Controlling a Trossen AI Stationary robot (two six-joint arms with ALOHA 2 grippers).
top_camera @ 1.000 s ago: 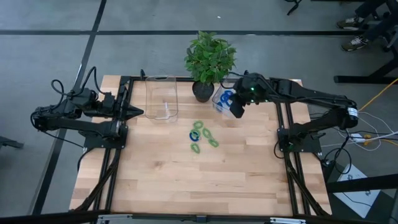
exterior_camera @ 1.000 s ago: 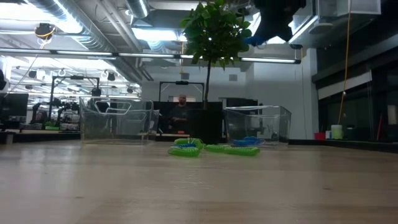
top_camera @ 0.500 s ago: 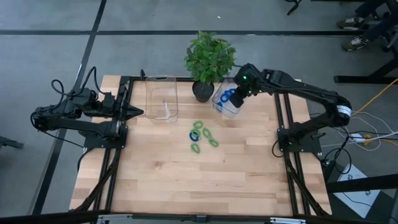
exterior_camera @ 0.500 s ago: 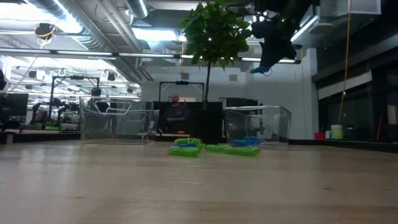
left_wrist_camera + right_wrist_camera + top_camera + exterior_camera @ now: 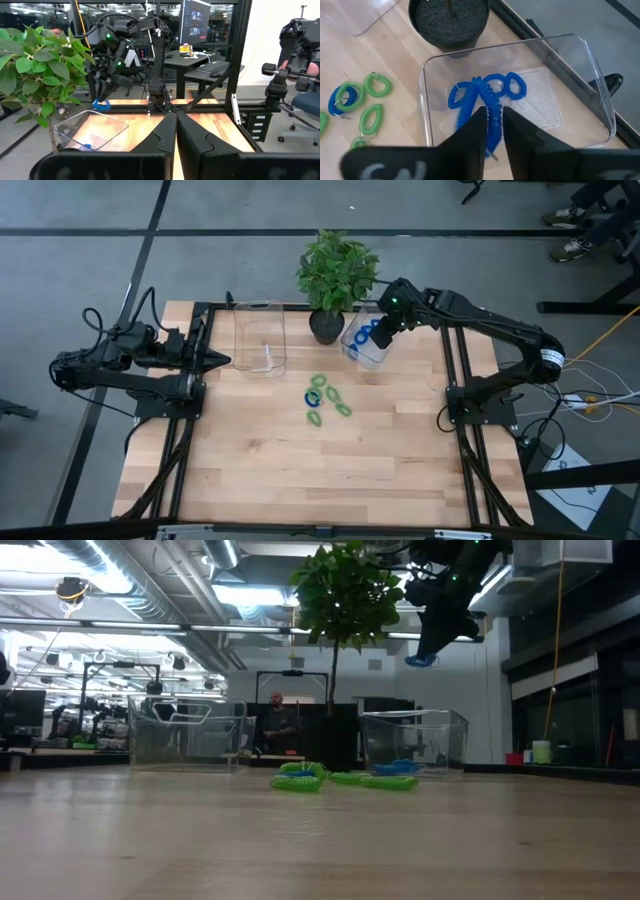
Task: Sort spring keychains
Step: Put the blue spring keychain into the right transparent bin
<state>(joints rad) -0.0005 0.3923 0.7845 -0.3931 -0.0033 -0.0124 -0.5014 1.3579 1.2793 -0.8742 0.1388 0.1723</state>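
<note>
Spring keychains, small coiled oval loops in green and blue, lie loose just in front of the leafy potted plant. Left of the plant, the left gripper waits pinched closed beside the empty clear bin. Right of it, the right gripper hangs fingers-down above the second clear bin, presumably to drop a blue keychain among the blues; whether the fingers grip it, I cannot tell.

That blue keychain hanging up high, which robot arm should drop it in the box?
The right one. The right gripper hangs directly over the right clear bin with the blue spring keychain between its fingers. The left gripper waits shut by the other bin, far away.
</note>
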